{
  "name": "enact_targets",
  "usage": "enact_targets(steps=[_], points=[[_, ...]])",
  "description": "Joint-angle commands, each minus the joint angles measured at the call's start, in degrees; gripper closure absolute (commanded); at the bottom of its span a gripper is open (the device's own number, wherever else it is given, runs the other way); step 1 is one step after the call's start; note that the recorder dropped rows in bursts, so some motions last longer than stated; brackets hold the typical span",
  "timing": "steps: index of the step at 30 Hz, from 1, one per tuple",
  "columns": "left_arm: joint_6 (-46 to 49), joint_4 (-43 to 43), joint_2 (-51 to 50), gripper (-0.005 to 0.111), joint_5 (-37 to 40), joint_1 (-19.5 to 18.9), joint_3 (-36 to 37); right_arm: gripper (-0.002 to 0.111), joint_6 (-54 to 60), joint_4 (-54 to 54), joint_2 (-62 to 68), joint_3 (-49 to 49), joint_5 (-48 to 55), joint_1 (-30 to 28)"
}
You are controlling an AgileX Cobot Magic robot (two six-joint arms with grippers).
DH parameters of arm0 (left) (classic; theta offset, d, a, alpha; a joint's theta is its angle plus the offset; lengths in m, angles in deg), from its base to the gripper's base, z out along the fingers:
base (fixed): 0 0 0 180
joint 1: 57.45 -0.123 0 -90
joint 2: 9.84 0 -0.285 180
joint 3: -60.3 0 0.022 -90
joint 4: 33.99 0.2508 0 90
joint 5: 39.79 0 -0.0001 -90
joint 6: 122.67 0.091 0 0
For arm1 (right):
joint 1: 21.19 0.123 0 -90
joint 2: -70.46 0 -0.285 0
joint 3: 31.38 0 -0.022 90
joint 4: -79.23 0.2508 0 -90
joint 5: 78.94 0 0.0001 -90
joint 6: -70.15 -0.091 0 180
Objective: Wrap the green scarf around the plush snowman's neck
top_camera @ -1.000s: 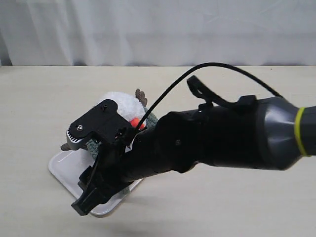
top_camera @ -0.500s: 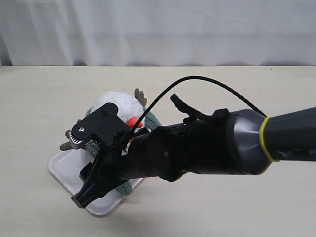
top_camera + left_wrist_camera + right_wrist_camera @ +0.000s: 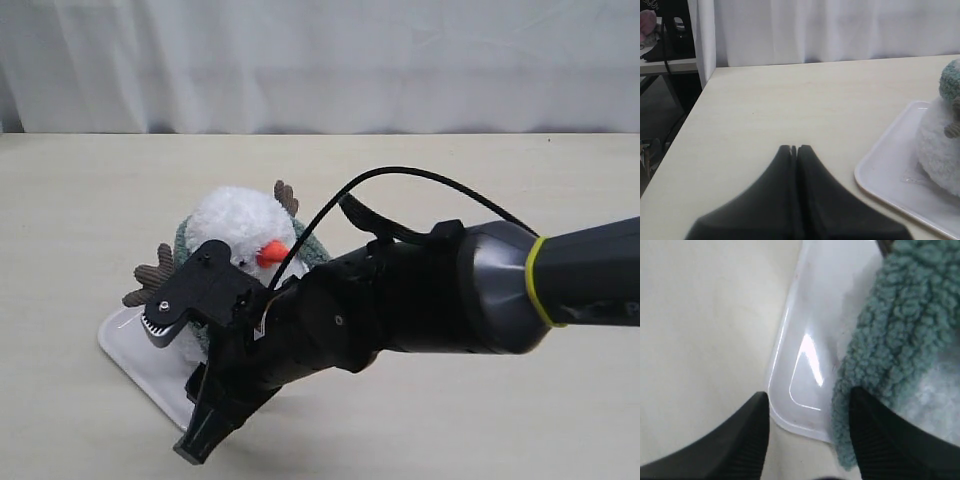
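scarf [image 3: 900, 315]: soft, light, limp; pinch its loose end over the tray [image 3: 810, 300], toward the table's near edge.
right claw [image 3: 807, 395]: spread beside that end.
left claw [image 3: 794, 148]: pressed together, empty.

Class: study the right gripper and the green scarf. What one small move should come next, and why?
Probably close the right gripper on the scarf. Its jaws stand open, and the end of the green scarf hangs loose between them, ungripped, over the tray. The scarf already shows on both sides of the plush snowman at the neck; the front is hidden.
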Motion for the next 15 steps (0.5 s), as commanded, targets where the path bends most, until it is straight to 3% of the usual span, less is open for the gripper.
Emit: enact_targets(steps=[1, 11, 15], points=[[0.08, 0.08, 0.1, 0.107, -0.94, 0.15, 0.18, 0.065, -0.14, -1.61, -0.16, 0.1, 1.45, -0.26], [0.08, 0.08, 0.1, 0.107, -0.94, 0.15, 0.18, 0.065, -6.3, -1.64, -5.87, -0.25, -0.57, 0.33], [0.08, 0.08, 0.1, 0.107, -0.94, 0.15, 0.18, 0.065, -6.38, -6.43, -6.24, -0.25, -1.45, 3.67]])
